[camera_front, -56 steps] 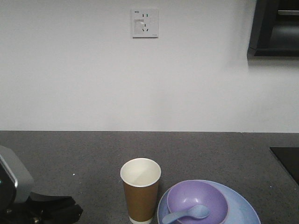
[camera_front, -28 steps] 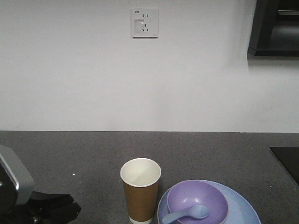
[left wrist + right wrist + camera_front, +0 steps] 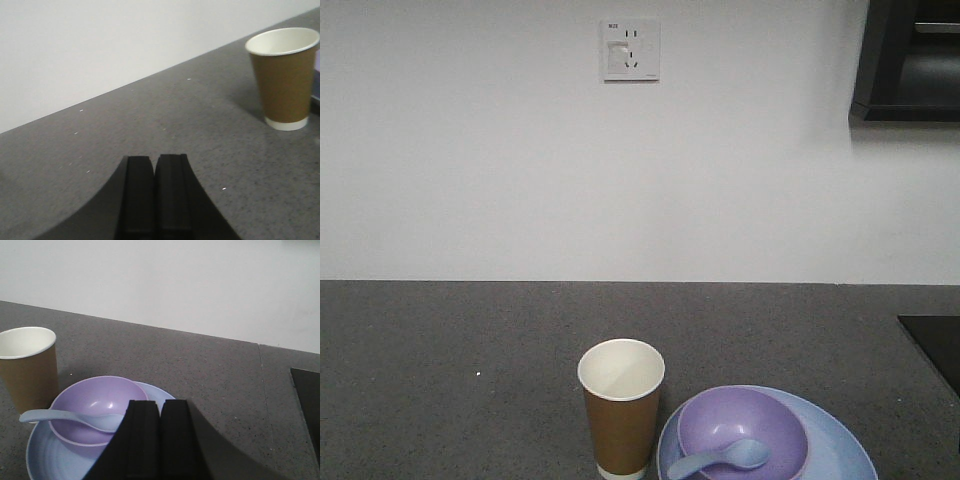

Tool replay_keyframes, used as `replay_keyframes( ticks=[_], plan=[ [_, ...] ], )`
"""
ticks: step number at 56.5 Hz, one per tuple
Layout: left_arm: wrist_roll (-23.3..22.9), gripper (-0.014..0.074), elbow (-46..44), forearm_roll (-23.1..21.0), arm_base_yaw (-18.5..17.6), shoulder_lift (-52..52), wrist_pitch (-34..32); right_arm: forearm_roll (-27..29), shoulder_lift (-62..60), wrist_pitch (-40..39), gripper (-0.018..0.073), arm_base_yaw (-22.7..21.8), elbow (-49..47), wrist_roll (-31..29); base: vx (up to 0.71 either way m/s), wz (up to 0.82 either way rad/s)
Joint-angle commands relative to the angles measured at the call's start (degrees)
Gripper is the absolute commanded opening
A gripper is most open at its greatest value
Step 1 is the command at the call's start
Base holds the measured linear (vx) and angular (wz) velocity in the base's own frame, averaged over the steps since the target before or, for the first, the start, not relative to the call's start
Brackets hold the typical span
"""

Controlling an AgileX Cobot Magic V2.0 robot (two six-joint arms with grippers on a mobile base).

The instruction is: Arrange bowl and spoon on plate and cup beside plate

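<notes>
A: Left to right, what's on the counter (image 3: 450, 340)?

B: Left gripper (image 3: 156, 192) first. Fingers (image 3: 138, 195) pressed together, nothing between them, well above bare dark counter. Only the left wrist view shows it; not in the front view.

A: Cup?

B: Cup (image 3: 620, 405) upright on the counter, brown wall, white rim and base band. White inside, nothing visible in it. In the left wrist view it stands well to the right of and beyond the fingers, apart from them.

A: Relative to the plate?

B: Just left of the plate (image 3: 840, 445). From the front the cup's base stands just clear of the plate's left edge.

A: Plate contents?

B: Bowl (image 3: 740, 425) sits on the plate, toward its left side, upright. Rest of the plate is bare pale blue, faint rings showing in the right wrist view.

A: And in the bowl?

B: Spoon (image 3: 720, 460). Scoop is down inside the bowl, handle leans over the near-left rim and sticks out over the plate. Nothing else in the bowl.

A: Right gripper?

B: Right gripper (image 3: 159, 440) clenched too, fingers (image 3: 176, 440) together with only a thin seam, holding nothing. In its own view it sits in front of the plate's near-right part and covers that edge and part of the bowl rim. Can't tell whether it touches either.

A: Further right?

B: Dark flat panel (image 3: 935, 345) at the counter's right edge. White wall behind with a socket (image 3: 630, 50), dark cabinet (image 3: 910, 60) top right.
</notes>
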Motion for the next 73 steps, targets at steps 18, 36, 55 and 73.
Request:
replay_keyframes(
  ticks=[18,36,55,73],
  plan=[
    [-4.53,-0.0003,16.92,-0.57,10.26,-23.56,-12.20,0.23,0.00,-4.01,-0.0006,-0.17,-1.81,-0.59,0.00,0.00],
    [-4.53,-0.0003,17.05,-0.57,10.42,-23.40,-11.58,0.23,0.00,-4.01,-0.0006,-0.17,-1.81,-0.59,0.00,0.00],
    [-4.53,-0.0003,17.05,-0.57,10.42,-23.40,-11.58,0.23,0.00,-4.01,-0.0006,-0.17,-1.81,-0.59,0.00,0.00],
    [-4.53,-0.0003,17.05,-0.57,10.42,-23.40,-11.58,0.23,0.00,-4.01,-0.0006,-0.17,-1.81,-0.59,0.00,0.00]
  ],
)
